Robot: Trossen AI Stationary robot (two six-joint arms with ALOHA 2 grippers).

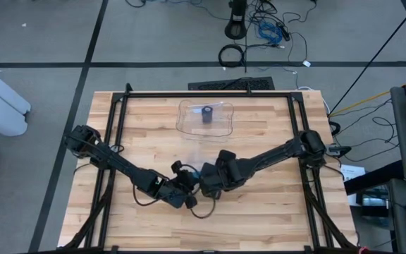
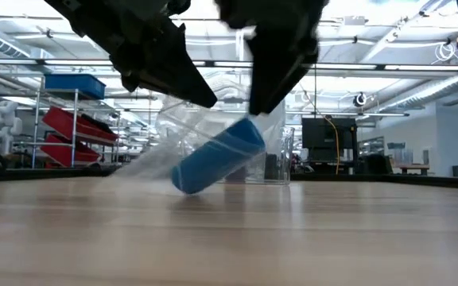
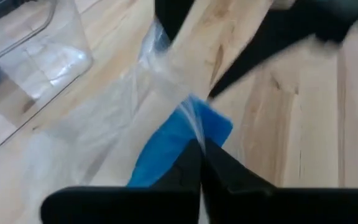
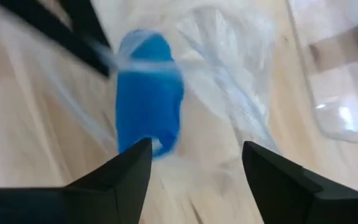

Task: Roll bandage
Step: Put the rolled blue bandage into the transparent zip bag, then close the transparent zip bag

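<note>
Tilted on the wooden table (image 2: 356, 238), the blue cylindrical bandage roll (image 2: 217, 156) in clear plastic wrap (image 3: 110, 106) points one end up. Left gripper (image 3: 201, 146) pinches the wrap; right gripper (image 4: 194, 165) stands open just beside it.

One blue bandage roll (image 2: 217, 155), one clear wrapper (image 3: 98, 112), one clear tray (image 1: 205, 116), one dark roll (image 1: 207, 114).

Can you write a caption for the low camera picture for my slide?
A blue bandage roll in a clear plastic bag tilts under two dark claws.
</note>
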